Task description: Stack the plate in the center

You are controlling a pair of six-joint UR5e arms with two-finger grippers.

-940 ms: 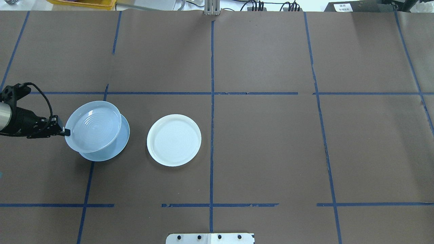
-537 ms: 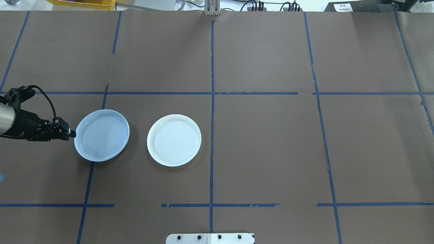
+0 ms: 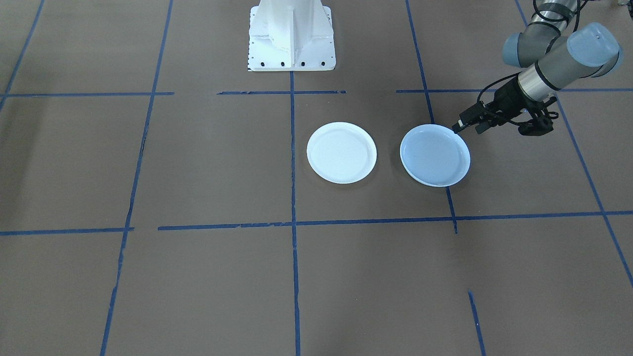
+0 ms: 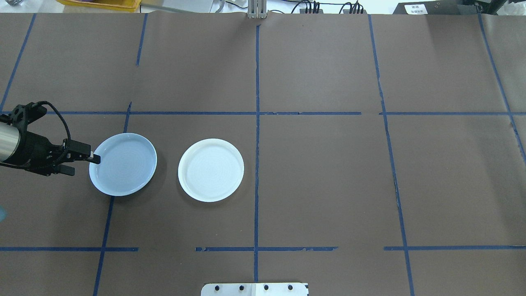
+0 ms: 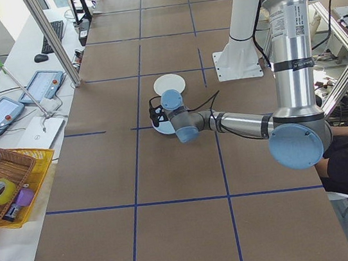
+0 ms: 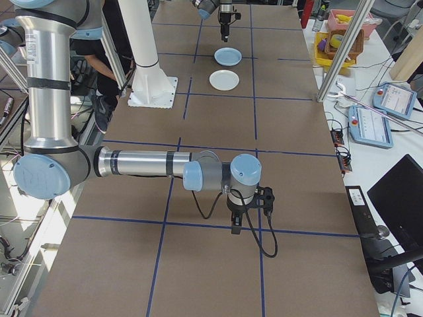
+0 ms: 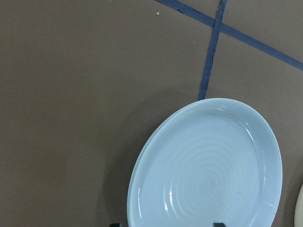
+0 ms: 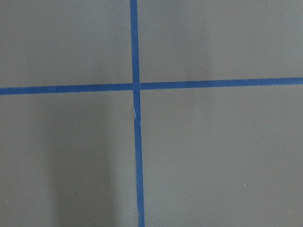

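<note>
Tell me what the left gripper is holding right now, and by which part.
Nothing. The left gripper is open at the rim of the ringed pale blue plate, with its fingertips spread apart in the wrist view, and the plate lies flat.

In the left wrist view we see only two dark fingertips (image 7: 218, 224), cut by the bottom edge, with the ringed blue plate (image 7: 208, 165) running out of frame between them. The plate beneath it is hidden. The right gripper (image 6: 236, 228) has nothing in its jaws.
</note>
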